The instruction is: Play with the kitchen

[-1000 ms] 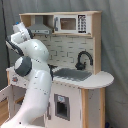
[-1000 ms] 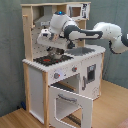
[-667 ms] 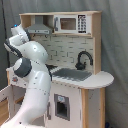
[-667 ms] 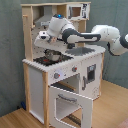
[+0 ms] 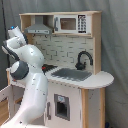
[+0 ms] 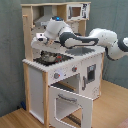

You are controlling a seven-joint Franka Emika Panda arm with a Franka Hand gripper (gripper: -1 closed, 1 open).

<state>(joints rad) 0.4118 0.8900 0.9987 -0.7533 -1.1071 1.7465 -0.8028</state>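
Observation:
The toy kitchen (image 5: 90,80) of pale wood and white panels shows in both exterior views. Its black faucet (image 5: 84,59) curves over the grey sink (image 5: 72,74), and the hood (image 5: 37,30) hangs at the upper left. In the second exterior view the oven door (image 6: 70,100) hangs open at the front. There my gripper (image 6: 42,48) hovers just over the black stovetop (image 6: 50,58), under the hood (image 6: 46,20). In the first exterior view my own white arm (image 5: 27,75) hides the gripper and most of the stovetop.
A toy microwave (image 5: 67,23) sits in the upper shelf. A small white door (image 6: 91,74) with a dark window is on the cabinet front. The arm (image 6: 95,40) stretches across the counter from the second exterior view's right. Grey curtains hang behind; the floor is wooden.
The wrist has shifted a little toward the second exterior view's left and down, closer to the stovetop. The oven door stays open.

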